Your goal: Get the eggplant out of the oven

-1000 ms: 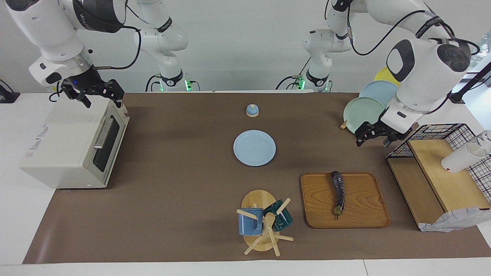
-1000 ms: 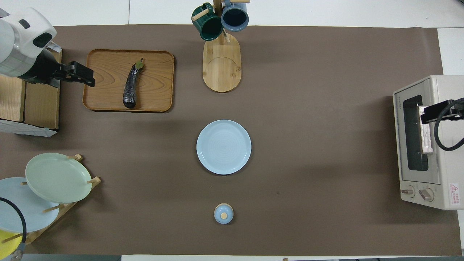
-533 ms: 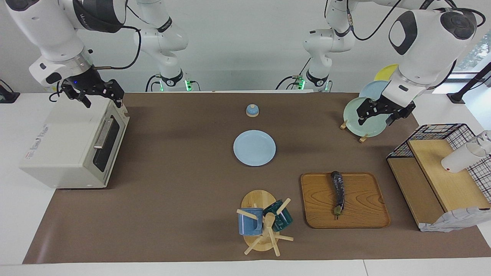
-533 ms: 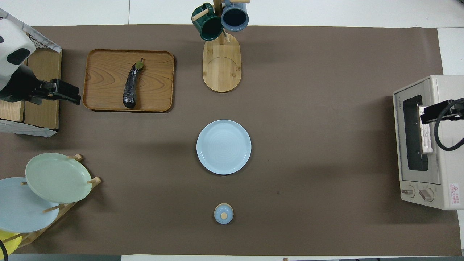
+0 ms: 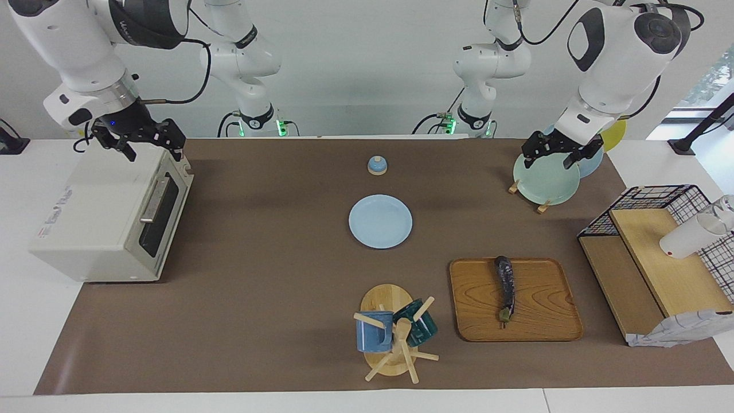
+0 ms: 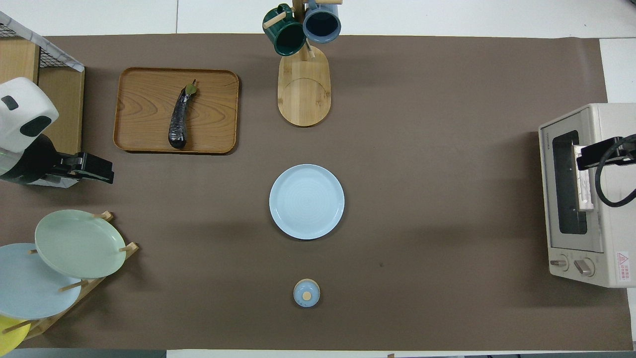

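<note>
While both arms are hanging above the counter (image 5: 275, 298), the scene is reading so:
Oven (image 5: 109, 215): sitting shut at the right arm's end; door lettering too small to read.
Tray (image 5: 545, 310): carrying the eggplant (image 5: 505, 289), long axis running toward and away from the robots, stem end pointing away.
Left gripper (image 5: 555, 153): hovering over the mat beside the green plate (image 5: 545, 182), jaws spread, holding nothing.
Right gripper (image 5: 150, 143): hanging over the oven's top, jaws apart, empty.

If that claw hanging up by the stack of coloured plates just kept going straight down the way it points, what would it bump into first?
Most likely the bare brown mat beside the rack: the left gripper points down, raised clear of the pale green plate. Depth is hard to judge, so it might slip past onto the mat.
</note>
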{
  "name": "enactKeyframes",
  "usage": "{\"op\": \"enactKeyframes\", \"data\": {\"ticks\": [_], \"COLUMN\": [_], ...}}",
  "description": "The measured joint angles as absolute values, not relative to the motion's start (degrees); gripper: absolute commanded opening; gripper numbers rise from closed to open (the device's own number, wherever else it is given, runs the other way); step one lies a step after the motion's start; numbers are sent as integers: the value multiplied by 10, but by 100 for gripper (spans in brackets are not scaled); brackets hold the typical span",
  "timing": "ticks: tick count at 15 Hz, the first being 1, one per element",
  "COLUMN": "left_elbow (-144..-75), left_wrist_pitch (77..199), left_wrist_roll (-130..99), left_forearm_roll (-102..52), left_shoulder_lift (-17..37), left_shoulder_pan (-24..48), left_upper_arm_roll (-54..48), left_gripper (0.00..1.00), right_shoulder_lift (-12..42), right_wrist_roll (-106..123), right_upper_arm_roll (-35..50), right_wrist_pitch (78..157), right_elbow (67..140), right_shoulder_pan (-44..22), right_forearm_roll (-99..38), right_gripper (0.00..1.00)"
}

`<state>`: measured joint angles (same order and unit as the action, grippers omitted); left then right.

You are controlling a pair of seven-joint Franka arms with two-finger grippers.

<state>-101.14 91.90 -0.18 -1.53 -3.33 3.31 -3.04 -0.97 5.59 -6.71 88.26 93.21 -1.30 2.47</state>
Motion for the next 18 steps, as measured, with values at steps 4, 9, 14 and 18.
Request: {"op": "enactKeyframes", "data": {"ticks": [4, 9, 14, 18], "left_elbow": [-1008, -965, -926, -920], "left_wrist_pitch": [916, 877, 832, 838], "left_wrist_roll": [-2, -2, -7, -24], "left_forearm_roll": [-15, -15, -15, -15], "left_shoulder_lift": [-36, -24, -19, -16], "left_shoulder_pan": [17, 1, 1, 1], "left_upper_arm_roll": [-48, -61, -62, -62], "left_gripper": [100, 100, 100, 100], "right_shoulder_lift": [-10, -10, -10, -10], "right_wrist_roll": [56, 56, 56, 56], "right_upper_arm_roll": [-67, -67, -67, -67], "right_wrist_pitch": [883, 883, 883, 883], "right_elbow": [932, 932, 932, 932], "right_shoulder_pan": [-13, -13, -13, -13], "right_forearm_roll": [25, 25, 25, 25], "right_gripper": [100, 100, 100, 100]}}
